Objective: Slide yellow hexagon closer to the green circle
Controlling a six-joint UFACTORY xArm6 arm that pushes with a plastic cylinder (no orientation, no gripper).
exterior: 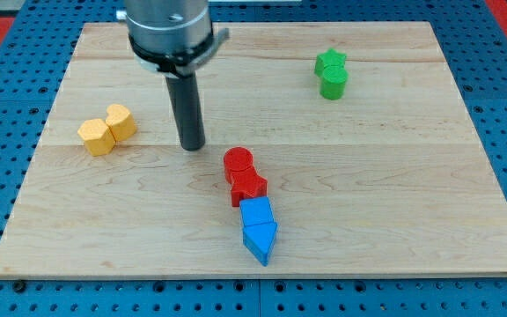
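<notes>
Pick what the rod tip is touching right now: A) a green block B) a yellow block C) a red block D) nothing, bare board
D: my tip rests on bare wooden board, apart from the two yellow blocks at the view's left and the red blocks to its lower right; the green blocks sit far off at the view's upper right.

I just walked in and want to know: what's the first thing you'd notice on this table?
The big dark rod coming down from the view's top, with my tip resting on the wooden board right of the two yellow blocks. Next, a bright chain of red blocks and blue blocks near the bottom middle. Two green blocks sit alone at the upper right.
</notes>
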